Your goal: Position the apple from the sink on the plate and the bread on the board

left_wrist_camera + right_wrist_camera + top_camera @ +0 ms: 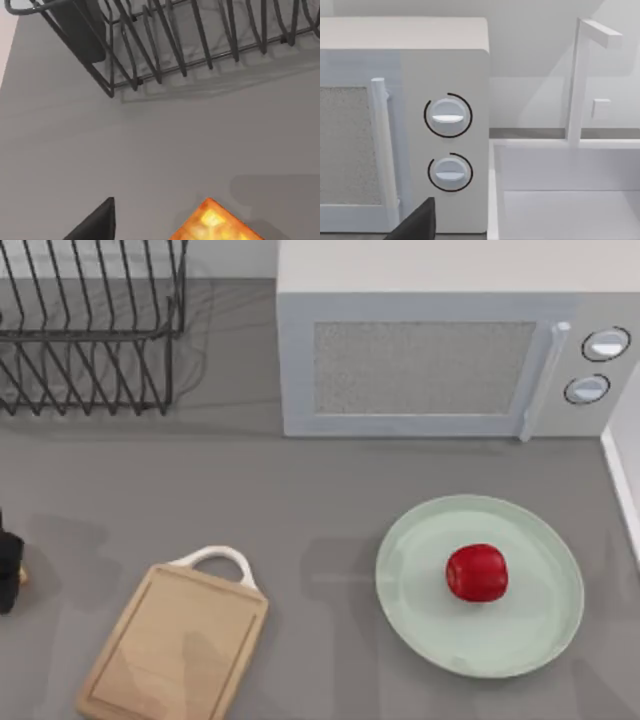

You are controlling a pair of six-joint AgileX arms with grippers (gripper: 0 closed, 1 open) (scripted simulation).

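Top view: apple (pixel 477 573) on plate (pixel 545 625)

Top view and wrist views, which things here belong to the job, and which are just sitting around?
Job things:
apple, lying on the plate
bread, on the grey counter
board, bare
left gripper, at the left edge

Just about:
microwave
dish rack
sink
tap
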